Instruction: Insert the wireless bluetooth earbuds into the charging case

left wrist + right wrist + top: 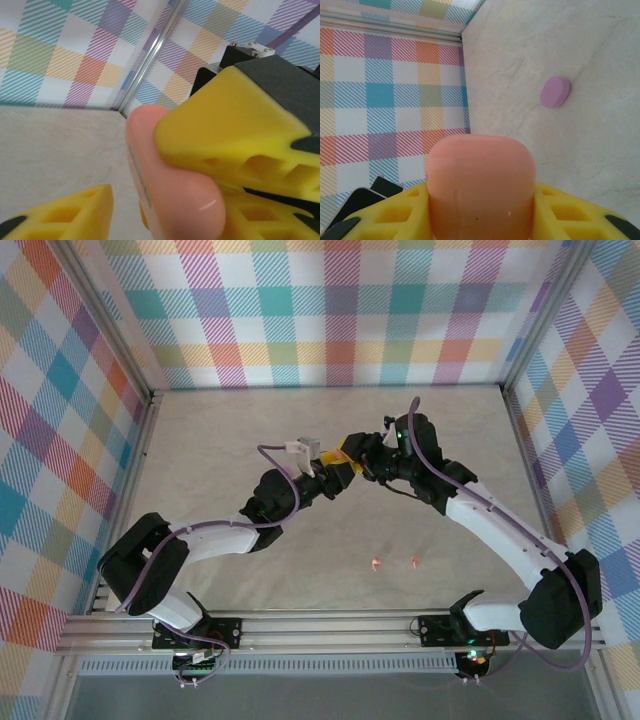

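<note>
Plainly, the charging case is looking smooth, rounded and salmon-pink, with a thin seam running along its side. It is sitting up between the two grippers. Two tiny salmon-orange earbuds are lying side by side on the pale table near its front edge, well apart from the case. A lilac pebble-shaped object is lying beyond it; whether bud or case cannot be told. The left arm and right arm are bending inward, wrists meeting over the table's middle. The right gripper is clamping the case, while the left gripper is partly open and closing around it, one finger apart.
</note>
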Available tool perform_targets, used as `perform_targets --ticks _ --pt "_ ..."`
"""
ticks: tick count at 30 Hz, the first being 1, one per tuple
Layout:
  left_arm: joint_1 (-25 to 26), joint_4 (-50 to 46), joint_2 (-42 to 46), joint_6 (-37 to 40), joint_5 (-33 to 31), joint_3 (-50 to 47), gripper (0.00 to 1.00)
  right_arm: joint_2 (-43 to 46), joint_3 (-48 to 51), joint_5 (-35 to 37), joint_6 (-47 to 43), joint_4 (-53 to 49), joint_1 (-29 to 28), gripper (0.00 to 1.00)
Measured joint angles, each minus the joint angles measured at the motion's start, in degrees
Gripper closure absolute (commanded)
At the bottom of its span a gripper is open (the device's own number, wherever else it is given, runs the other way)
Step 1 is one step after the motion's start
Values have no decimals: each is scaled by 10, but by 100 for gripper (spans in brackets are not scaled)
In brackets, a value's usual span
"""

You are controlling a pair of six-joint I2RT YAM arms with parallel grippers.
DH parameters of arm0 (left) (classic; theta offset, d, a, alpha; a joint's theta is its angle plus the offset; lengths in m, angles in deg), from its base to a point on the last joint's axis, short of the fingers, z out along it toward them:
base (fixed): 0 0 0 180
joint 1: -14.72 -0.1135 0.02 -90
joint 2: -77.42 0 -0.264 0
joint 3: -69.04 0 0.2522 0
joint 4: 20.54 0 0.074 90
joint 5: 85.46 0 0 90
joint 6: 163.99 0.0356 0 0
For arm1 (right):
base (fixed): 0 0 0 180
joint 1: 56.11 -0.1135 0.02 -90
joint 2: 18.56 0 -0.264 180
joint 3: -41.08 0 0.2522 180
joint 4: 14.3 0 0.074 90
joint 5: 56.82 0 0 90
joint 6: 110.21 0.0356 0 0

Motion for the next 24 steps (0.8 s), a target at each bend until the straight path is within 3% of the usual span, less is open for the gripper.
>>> perform_targets --ticks 3,6,14,18,22,24 --pt "3 3 0 5 3 2 75 1 0 3 2 0 -1 57" --pt "3 -6 1 20 5 4 82 1 0 8 -2 -2 0 43" --pt "-1 -107 71 87 6 3 89 1 -103 -19 -125 -119 28 30" --pt "-16 -186 130 151 50 3 90 -12 -216 -114 -245 -195 93 32" --pt "-43 -326 169 232 140 34 89 -59 -353 -198 -456 -321 121 33" --pt "-54 -395 177 269 187 61 89 -62 -361 -230 -553 -368 120 33"
